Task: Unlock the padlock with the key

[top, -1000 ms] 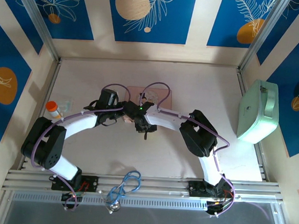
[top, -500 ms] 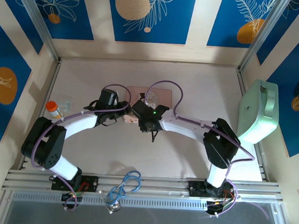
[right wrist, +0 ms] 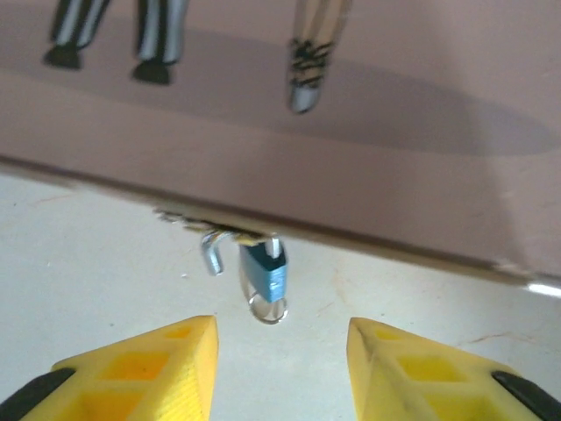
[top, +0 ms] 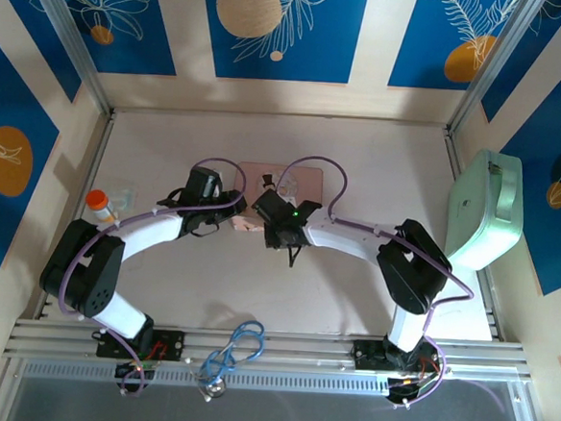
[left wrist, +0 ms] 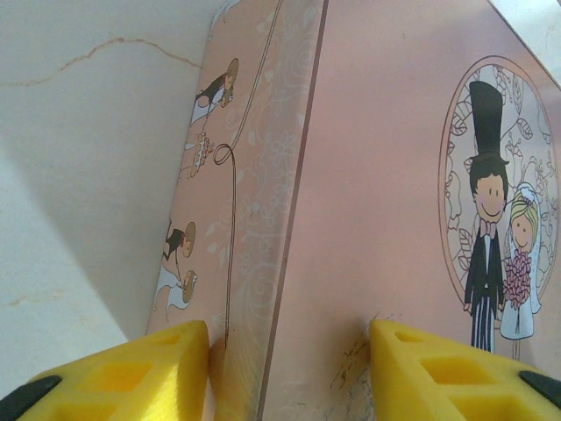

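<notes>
The tiny blue padlock (right wrist: 267,272) hangs at the front edge of the pink picture box (right wrist: 351,158). Its silvery shackle (right wrist: 210,250) has swung out to the left, with one end free. A silvery round loop (right wrist: 267,309), seemingly the key's head, sticks out of the padlock's near end. My right gripper (right wrist: 280,368) is open just short of it, nothing between its yellow fingers. My left gripper (left wrist: 289,368) is shut on the pink box (left wrist: 377,202) at its corner, one finger on the side wall and one on the lid. From above, both grippers meet at the box (top: 302,178).
An orange-capped bottle (top: 100,205) and a clear bag (top: 127,195) lie at the left. A mint green case (top: 487,211) leans on the right wall. A blue looped cord (top: 237,347) lies by the near rail between the arm bases.
The right arm's elbow swung out to the right and its gripper edged up toward the box's front edge. The left arm has not moved.
</notes>
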Robot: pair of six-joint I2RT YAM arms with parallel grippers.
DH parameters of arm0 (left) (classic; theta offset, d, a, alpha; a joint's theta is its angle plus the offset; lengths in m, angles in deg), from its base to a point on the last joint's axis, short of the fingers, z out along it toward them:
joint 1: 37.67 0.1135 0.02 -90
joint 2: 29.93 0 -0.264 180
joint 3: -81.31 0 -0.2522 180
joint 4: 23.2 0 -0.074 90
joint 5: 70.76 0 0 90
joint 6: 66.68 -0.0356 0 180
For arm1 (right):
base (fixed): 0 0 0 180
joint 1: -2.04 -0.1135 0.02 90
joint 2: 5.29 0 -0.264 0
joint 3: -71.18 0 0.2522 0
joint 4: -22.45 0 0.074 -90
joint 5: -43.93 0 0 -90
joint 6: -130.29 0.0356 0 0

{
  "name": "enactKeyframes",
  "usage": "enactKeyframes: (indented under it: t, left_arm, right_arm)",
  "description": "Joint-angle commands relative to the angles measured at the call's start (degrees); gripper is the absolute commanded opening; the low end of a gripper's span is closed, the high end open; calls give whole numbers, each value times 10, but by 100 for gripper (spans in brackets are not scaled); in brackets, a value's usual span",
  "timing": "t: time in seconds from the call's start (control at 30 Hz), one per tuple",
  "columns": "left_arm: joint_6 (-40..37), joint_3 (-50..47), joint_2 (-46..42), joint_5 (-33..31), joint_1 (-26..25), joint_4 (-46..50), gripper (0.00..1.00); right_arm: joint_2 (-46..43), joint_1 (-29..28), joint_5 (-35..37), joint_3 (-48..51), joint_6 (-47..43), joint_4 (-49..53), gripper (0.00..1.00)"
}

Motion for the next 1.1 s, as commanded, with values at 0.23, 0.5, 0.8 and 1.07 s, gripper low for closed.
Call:
enactKeyframes:
  t: [0.23, 0.5, 0.8, 1.07]
  left_arm:
    - [6, -3, 17, 19, 3, 22, 47]
    - [8, -5, 17, 17, 3, 21, 47]
    - [8, -13, 18, 16, 3, 14, 46]
    - [9, -13, 27, 20, 4, 5, 46]
  right_arm:
    - [83, -7, 11, -74, 16, 70, 49]
    - [120, -9, 57, -116, 34, 136, 33]
    - [151, -36, 112, -172, 33, 217, 9]
    - [244, -63, 172, -264, 25, 315, 6]
